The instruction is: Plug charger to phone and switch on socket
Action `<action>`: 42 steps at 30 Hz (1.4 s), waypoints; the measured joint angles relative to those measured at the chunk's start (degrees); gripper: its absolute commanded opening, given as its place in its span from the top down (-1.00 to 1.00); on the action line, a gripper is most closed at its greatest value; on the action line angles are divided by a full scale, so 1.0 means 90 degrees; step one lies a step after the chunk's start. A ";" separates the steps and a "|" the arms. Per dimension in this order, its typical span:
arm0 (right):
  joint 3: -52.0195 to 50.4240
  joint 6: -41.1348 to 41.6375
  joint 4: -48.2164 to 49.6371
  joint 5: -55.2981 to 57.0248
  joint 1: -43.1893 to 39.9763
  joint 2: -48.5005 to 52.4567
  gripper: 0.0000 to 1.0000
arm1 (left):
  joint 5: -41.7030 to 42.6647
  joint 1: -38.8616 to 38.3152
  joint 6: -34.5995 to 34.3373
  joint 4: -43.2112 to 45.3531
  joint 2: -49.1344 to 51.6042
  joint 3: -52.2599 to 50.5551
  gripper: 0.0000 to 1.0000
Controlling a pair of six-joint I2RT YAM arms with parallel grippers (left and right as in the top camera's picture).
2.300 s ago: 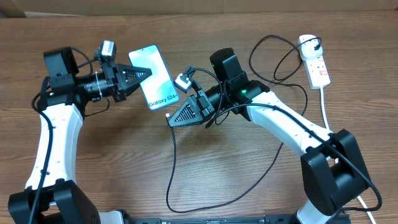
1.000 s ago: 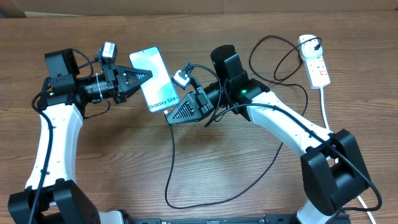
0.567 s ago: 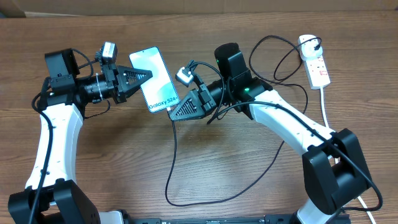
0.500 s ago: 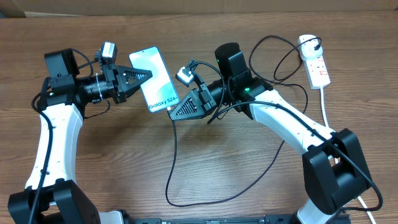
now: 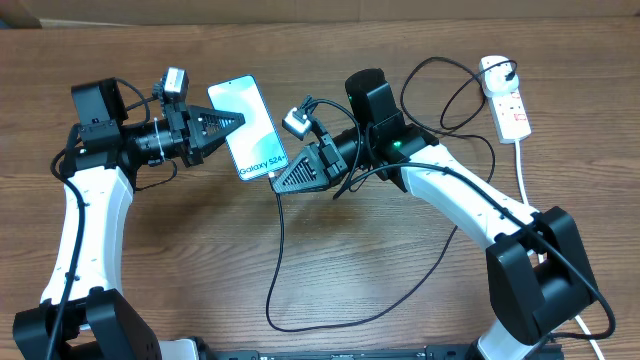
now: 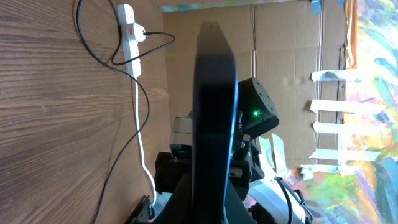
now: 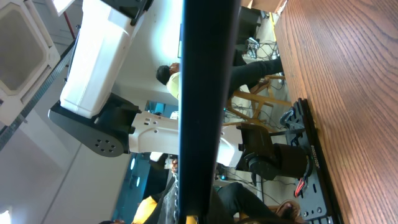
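Above table (image 5: 200,260): left end effector (image 5: 232,120) grasping phone (image 5: 255,135) (lit); right end effector (image 5: 276,186) clenched on charger (image 5: 281,240).

Cyan phone (image 5: 248,125), white socket (image 5: 510,105), black charger (image 5: 281,235)

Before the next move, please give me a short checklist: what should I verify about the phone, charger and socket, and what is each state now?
1. Phone held by the left gripper: ok, jaws shut on its edge.
2. Charger tip held by the right gripper: ok.
3. Tip seated in the phone's bottom port: cannot tell, the gripper hides the joint.
4. Cable slack: ok, a loose loop lies on the table.
5. Plug in the socket: ok, it sits at the far end.
6. Socket switch on: cannot tell, too small.
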 measured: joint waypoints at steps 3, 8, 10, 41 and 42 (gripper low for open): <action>0.0000 0.0000 0.0000 0.0000 0.0022 0.0000 0.93 | 0.0000 0.0000 0.0000 0.0002 0.0000 0.0000 0.91; 0.0000 0.0000 0.0000 0.0002 0.0138 0.0000 0.93 | 0.0000 0.0000 0.0000 0.0002 0.0000 0.0000 0.92; 0.0000 0.0000 0.0000 0.0002 0.0170 0.0000 0.93 | -0.0002 0.0000 0.0000 0.0000 0.0000 0.0000 0.92; 0.0000 0.0022 0.0119 0.0058 0.0119 0.0000 0.93 | 0.0049 0.0000 -0.0044 0.0002 0.0000 0.0000 0.92; 0.0000 0.0024 0.0124 0.0058 0.0119 0.0000 0.93 | 0.0049 0.0000 -0.0044 0.0002 0.0000 0.0000 0.91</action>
